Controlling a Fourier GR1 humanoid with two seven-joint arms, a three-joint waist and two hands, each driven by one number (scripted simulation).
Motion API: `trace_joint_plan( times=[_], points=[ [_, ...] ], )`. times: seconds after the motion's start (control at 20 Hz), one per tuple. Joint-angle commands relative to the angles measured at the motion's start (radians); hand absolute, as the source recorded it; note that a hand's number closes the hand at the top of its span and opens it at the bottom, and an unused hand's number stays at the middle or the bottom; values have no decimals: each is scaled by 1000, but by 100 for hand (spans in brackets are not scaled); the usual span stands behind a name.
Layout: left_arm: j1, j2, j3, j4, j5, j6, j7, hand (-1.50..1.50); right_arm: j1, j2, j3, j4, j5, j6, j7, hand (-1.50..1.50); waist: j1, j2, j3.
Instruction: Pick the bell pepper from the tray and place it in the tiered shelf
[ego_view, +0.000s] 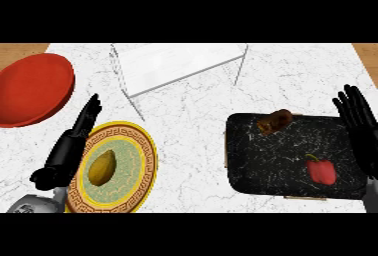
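A red bell pepper (322, 171) lies on the black marbled tray (273, 165), near its front right corner. The tiered shelf (181, 64), white with thin metal legs, stands at the back middle of the counter. My right hand (359, 127) is at the tray's right edge, fingers straight and pointing away, just right of the pepper and apart from it. My left hand (70, 142) is open at the left, fingers straight, over the left rim of a patterned plate.
A brown lumpy food item (275, 121) sits at the tray's back edge. The yellow patterned plate (140, 160) holds an olive-yellow oval fruit (102, 166). A red plate (33, 87) lies at the far left. White marble counter (192, 145) shows between plate and tray.
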Motion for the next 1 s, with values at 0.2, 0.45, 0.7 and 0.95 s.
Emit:
trace_joint_plan(
  times=[0.2, 0.45, 0.7, 0.95],
  points=[
    [119, -43, 99, 144, 163, 16, 210, 0, 82, -196, -271, 3, -37, 62, -197, 150, -69, -17, -3],
    [85, -75, 98, 184, 235, -14, 341, 0, 192, -201, -331, 307, 38, -5, -183, 150, -44, -6, -1],
    [35, -90, 93, 174, 217, 10, 423, 0, 167, -235, -330, 550, 90, 209, -532, -150, -24, -13, -2],
    [51, -76, 127, 217, 227, -54, 382, 0, 278, -360, -310, 370, 99, 375, -479, -150, -35, -17, -6]
  ],
)
